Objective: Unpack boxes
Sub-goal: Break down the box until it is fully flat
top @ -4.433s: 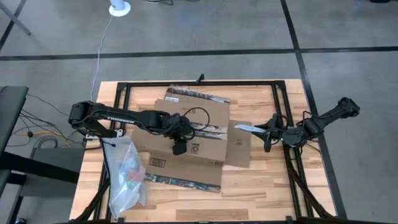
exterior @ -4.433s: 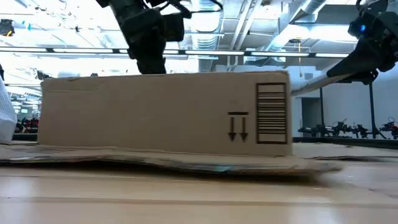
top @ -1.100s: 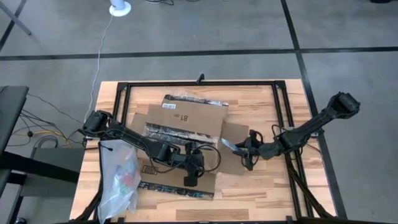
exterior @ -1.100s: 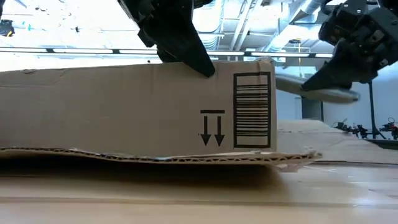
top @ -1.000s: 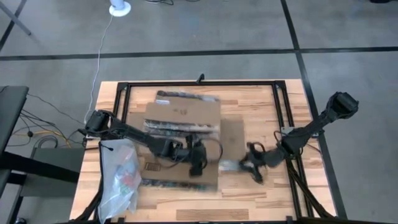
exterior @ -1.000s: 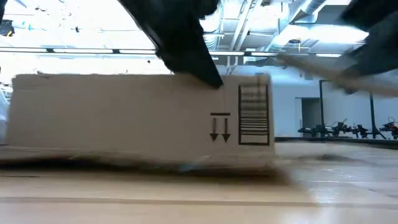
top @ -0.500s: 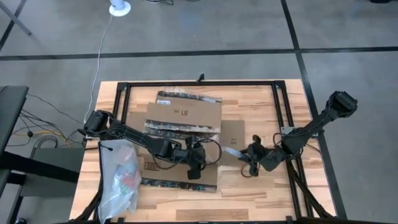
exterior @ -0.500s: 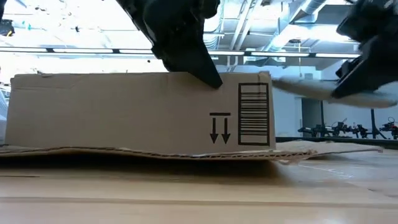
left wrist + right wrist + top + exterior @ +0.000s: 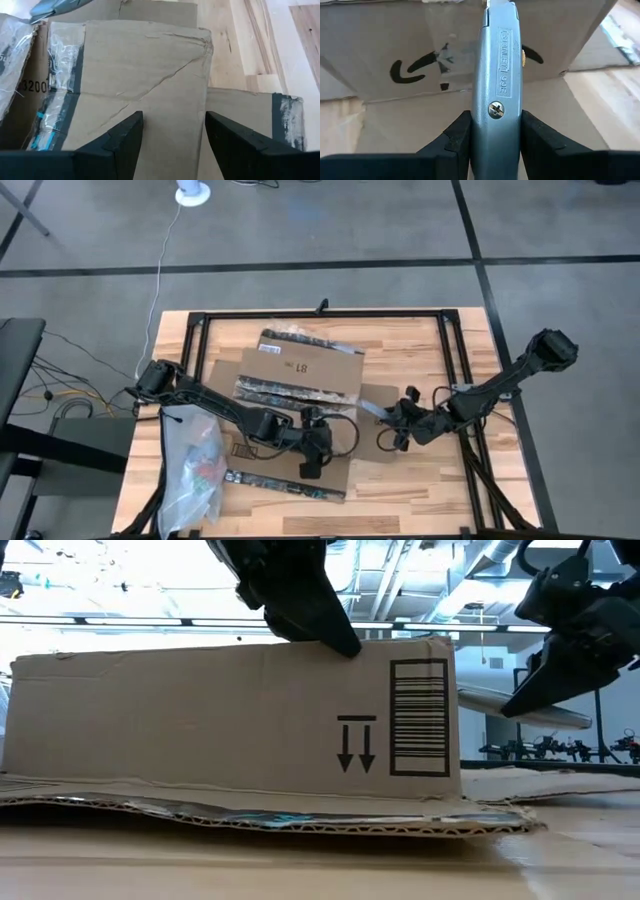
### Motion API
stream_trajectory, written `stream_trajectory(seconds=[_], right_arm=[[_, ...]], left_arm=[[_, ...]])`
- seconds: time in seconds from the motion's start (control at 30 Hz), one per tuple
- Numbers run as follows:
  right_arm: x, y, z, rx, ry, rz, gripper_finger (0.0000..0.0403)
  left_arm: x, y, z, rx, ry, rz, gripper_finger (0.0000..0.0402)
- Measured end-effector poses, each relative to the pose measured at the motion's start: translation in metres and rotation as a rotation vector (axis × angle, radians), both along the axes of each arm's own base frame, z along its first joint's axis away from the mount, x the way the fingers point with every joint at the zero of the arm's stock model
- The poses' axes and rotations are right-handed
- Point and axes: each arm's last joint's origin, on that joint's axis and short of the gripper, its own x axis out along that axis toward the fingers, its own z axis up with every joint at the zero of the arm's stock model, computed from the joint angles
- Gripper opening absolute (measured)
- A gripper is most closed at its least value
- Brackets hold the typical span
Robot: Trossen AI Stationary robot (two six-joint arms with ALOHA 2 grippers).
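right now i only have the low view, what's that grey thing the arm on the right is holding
Observer: A grey utility knife, clamped in the right gripper and pointing at the box.
Operator: and the left gripper, open or shut
Observer: Open. The left gripper has its fingers spread over the box top, near a corner.
Operator: anything beside the box
Observer: A clear plastic bag lies at the left edge of the table.

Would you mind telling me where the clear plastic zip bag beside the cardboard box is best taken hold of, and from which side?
Probably the clear plastic zip bag by its flat upper end nearest the left arm, from above. The bag lies slack on the wooden table, and that flat end fits a pincer.
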Motion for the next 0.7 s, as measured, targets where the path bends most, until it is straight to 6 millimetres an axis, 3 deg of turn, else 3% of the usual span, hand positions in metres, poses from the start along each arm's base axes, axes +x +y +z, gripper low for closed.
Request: stream_trajectory(seconds=[0.47, 0.7], right_arm=[[-0.002, -0.004, -0.003, 0.022, 0.060, 0.005, 0.0112], [0.007, 0.000, 0.011, 0.018, 0.051, 0.075, 0.0112]], left_arm=[[0.004, -0.001, 0.023, 0.021, 0.008, -0.005, 0.0200], [0.004, 0.000, 0.022, 0.024, 0.013, -0.007, 0.0200]])
